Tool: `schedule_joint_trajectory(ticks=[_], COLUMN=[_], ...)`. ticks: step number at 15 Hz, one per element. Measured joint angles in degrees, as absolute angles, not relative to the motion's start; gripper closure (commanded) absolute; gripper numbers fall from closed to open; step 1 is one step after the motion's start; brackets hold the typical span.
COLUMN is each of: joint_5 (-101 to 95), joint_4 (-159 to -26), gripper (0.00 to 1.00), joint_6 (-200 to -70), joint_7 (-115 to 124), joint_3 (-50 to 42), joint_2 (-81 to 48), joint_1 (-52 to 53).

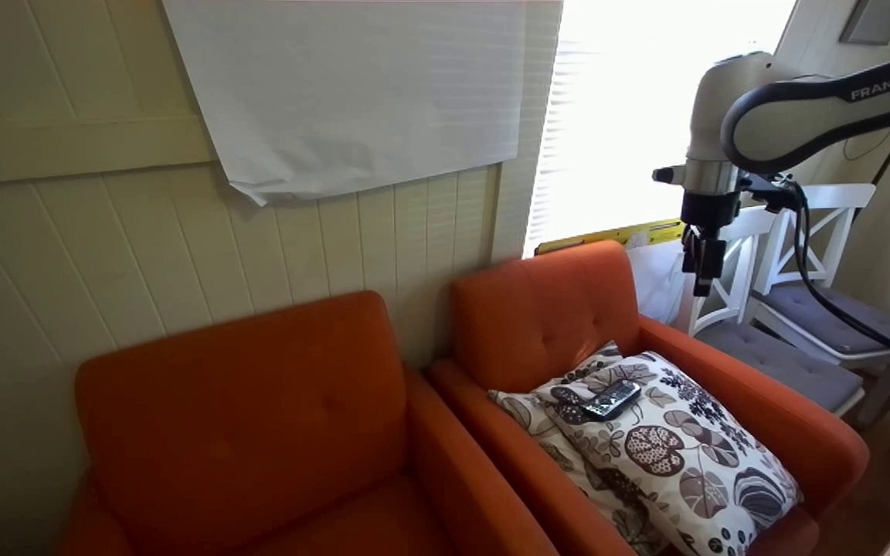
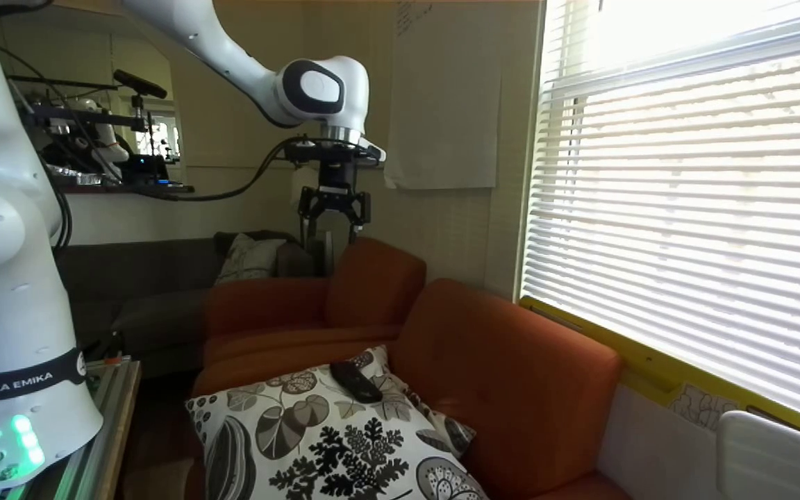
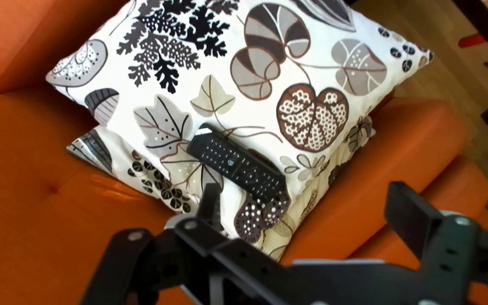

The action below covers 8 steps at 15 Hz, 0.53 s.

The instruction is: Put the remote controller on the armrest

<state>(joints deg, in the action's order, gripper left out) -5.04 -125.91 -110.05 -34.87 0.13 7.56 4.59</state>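
Note:
The remote controller, a dark oblong handset with pale buttons, lies on the patterned white pillow in both exterior views (image 1: 613, 400) (image 2: 356, 382) and in the wrist view (image 3: 237, 164). The pillow (image 1: 696, 421) rests on an orange armchair. An orange armrest (image 1: 769, 398) runs along one side of the pillow, and another armrest (image 1: 518, 432) runs along its other side. An armrest also shows in the wrist view (image 3: 375, 186), beside the pillow. My gripper (image 1: 701, 284) is open and empty, well above the chair. Its spread fingers show in an exterior view (image 2: 332, 232) and in the wrist view (image 3: 305, 199).
A second pillow (image 3: 93, 148) lies under the top one. The chair's backrest (image 1: 541, 316) stands behind them. Another orange armchair (image 1: 252, 409) stands alongside. White chairs with grey cushions (image 1: 777, 363), a window with blinds (image 2: 678, 208) and a grey sofa (image 2: 143, 285) are around.

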Motion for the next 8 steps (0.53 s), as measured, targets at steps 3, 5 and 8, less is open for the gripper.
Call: schedule_joint_trajectory(ticks=[3, 5, 8], joint_5=[-7.2, -11.6, -16.9], joint_4=[-125.8, -125.9, -126.2], gripper=[0.0, 0.0, 0.0], joint_6=[-107.9, -111.1, -120.7], joint_7=[-41.1, -44.8, -47.0], joint_3=[-0.2, -0.4, -0.5], joint_2=[4.5, 1.0, -5.1], joint_1=[4.4, 3.7, 2.5])
